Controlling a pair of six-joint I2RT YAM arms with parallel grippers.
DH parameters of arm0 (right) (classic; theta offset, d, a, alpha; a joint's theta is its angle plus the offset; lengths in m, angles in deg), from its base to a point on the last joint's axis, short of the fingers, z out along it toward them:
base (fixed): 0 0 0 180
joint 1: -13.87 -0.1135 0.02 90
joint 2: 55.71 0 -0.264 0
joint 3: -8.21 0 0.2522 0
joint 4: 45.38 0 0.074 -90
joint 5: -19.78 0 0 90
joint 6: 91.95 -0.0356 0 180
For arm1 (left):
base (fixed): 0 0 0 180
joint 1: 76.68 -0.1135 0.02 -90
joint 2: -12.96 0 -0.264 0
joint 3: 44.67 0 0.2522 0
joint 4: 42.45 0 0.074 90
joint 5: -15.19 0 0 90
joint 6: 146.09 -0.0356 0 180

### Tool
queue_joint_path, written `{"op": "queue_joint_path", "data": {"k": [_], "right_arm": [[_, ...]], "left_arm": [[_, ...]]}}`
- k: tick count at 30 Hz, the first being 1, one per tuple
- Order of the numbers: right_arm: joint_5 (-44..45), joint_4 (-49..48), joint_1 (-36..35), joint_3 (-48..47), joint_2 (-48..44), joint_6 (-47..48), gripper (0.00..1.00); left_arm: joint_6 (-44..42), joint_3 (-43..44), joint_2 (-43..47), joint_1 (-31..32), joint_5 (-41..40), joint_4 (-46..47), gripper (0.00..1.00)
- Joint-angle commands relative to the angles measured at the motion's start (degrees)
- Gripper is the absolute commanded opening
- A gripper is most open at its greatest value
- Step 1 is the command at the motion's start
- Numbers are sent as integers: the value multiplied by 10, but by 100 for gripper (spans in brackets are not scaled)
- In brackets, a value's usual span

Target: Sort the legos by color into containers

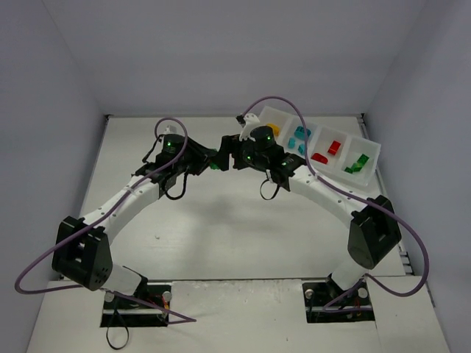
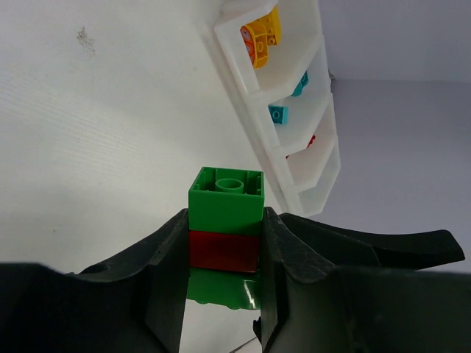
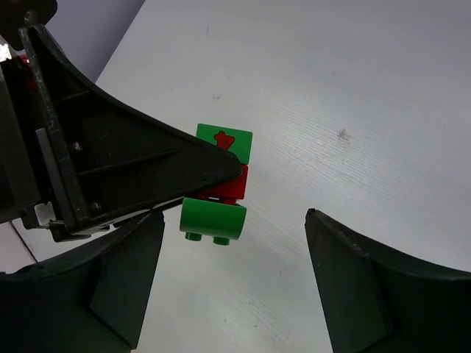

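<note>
My left gripper (image 2: pixel 224 254) is shut on a small stack of legos: a green brick (image 2: pixel 227 198), a red one (image 2: pixel 224 251) and another green one (image 2: pixel 221 288). It holds the stack above the table, near the middle (image 1: pixel 214 157). My right gripper (image 3: pixel 235 218) is open. The stack's end green brick (image 3: pixel 213 218) sits between its fingers (image 3: pixel 132 272), not touching them. The tray (image 1: pixel 368 144) lies at the far right. Its compartments hold yellow (image 1: pixel 272 131), teal (image 1: pixel 299 140), red (image 1: pixel 327 151) and green (image 1: pixel 357 163) legos.
The tray also shows in the left wrist view (image 2: pixel 235 66), with yellow (image 2: pixel 261 37) and teal (image 2: pixel 278 114) legos in it. Grey walls enclose the white table (image 1: pixel 221 235). The left gripper's finger (image 3: pixel 147 169) crosses the right wrist view.
</note>
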Motion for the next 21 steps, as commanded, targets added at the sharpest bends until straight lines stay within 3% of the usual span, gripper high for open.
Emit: {"op": "queue_joint_path", "data": {"k": [1,10,15,16,19,21], "right_arm": [[13,-51,-6,-27,1,-8,73],[13,-54,-14,-29,15,-12,62],[32,-70,-17,-20,11,-9,35],[34,-71,-17,-19,10,-7,23],[42,-70,-17,-12,3,-1,0],[46,-65,-18,3,-9,0,0]], "left_arm": [[25,15,30,8,-11,31,0],[31,9,41,14,-20,56,1],[35,6,43,17,-17,58,1],[35,4,44,17,-20,56,1],[32,-5,52,16,-42,49,1],[27,-10,58,8,-60,48,1]]}}
